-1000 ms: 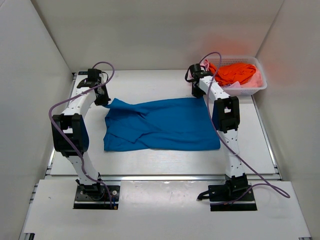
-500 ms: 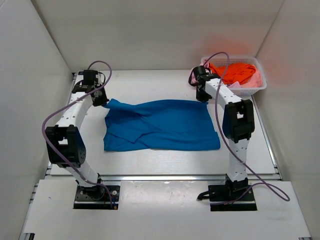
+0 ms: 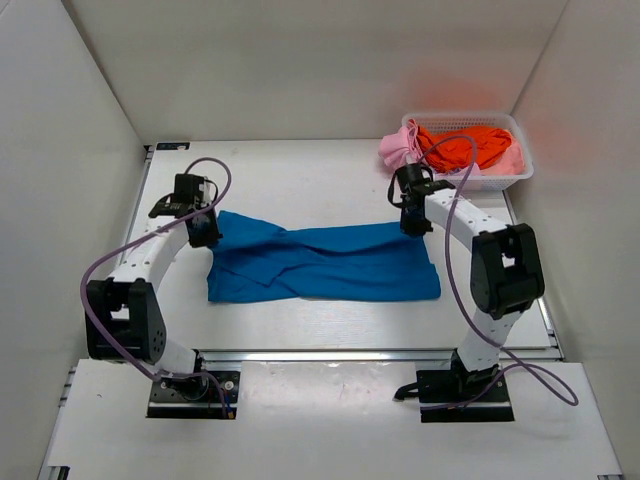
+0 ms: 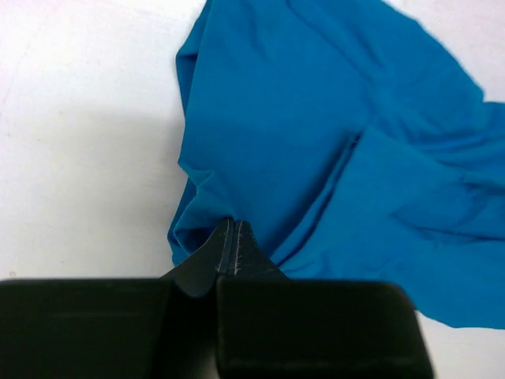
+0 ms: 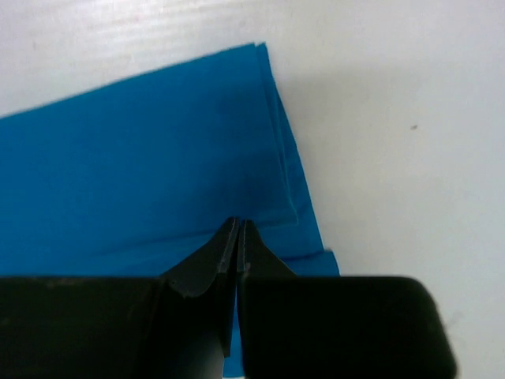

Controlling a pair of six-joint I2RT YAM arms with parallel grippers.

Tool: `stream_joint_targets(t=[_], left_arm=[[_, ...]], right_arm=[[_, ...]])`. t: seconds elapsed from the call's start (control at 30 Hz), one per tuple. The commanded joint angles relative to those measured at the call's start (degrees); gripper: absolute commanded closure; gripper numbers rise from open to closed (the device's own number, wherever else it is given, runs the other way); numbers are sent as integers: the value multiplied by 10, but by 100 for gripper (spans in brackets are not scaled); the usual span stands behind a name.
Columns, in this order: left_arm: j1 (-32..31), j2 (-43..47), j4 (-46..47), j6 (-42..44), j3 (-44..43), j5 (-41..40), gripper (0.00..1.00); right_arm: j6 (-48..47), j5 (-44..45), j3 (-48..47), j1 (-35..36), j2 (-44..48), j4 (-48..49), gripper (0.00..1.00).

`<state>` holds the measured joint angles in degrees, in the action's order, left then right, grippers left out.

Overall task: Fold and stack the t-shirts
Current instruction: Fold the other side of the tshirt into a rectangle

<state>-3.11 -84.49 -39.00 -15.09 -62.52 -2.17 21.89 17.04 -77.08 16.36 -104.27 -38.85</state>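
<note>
A bright blue t-shirt (image 3: 320, 262) lies across the middle of the table, its far edge drawn toward the front in a fold. My left gripper (image 3: 205, 232) is shut on the shirt's far left corner (image 4: 207, 229). My right gripper (image 3: 415, 222) is shut on the shirt's far right corner (image 5: 260, 201). In both wrist views the jaws are pressed together with blue cloth pinched at the tips. An orange t-shirt (image 3: 465, 145) and a pink one (image 3: 395, 148) lie in the basket at the back right.
A white mesh basket (image 3: 505, 178) stands at the back right corner, pink cloth hanging over its left rim. White walls close in the table on three sides. The arm bases stand at the near edge.
Both grippers have moved toward the front with the shirt's far corners, drawing the far edge over the shirt. The blue cloth now looks narrower from back to front.
</note>
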Motion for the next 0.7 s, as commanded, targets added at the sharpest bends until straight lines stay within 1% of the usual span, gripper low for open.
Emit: stream_joint_targets(t=[0.0, 0.27, 0.47, 0.67], left_arm=[[3, 36, 4, -1, 24, -4, 100], [2, 63, 2, -3, 60, -5, 100], [7, 82, 3, -5, 79, -13, 100], [-4, 98, -11, -6, 72, -5, 100]], right_arm=[[25, -6, 35, 10, 56, 41, 100], [45, -19, 120, 5, 98, 66, 100], [45, -22, 156, -9, 113, 76, 100], [31, -34, 170, -39, 130, 92, 99]])
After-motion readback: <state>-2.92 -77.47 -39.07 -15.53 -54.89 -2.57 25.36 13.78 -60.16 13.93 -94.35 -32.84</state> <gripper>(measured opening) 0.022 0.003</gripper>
